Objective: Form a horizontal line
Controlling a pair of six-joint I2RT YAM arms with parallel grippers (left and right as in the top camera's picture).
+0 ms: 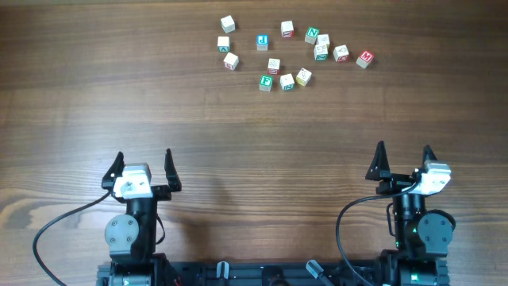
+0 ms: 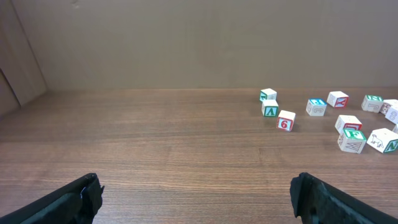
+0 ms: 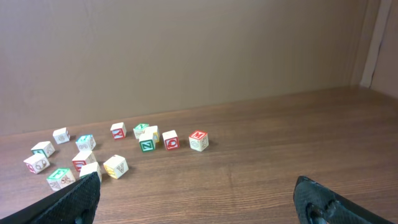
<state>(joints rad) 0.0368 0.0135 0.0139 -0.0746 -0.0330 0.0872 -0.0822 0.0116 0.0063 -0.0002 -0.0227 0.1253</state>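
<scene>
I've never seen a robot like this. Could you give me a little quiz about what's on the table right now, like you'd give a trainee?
1. True or false: the letter cubes already form one straight row.
2. How do the jaws of the left arm and the right arm stand?
A) both open and empty
B) both shut on a cube
C) one open, one holding a cube
3. Fill in: in the left wrist view, the cube marked 6 shows its number in ___.

Key: 1 false, they lie scattered. 2 A. 3 red.
</scene>
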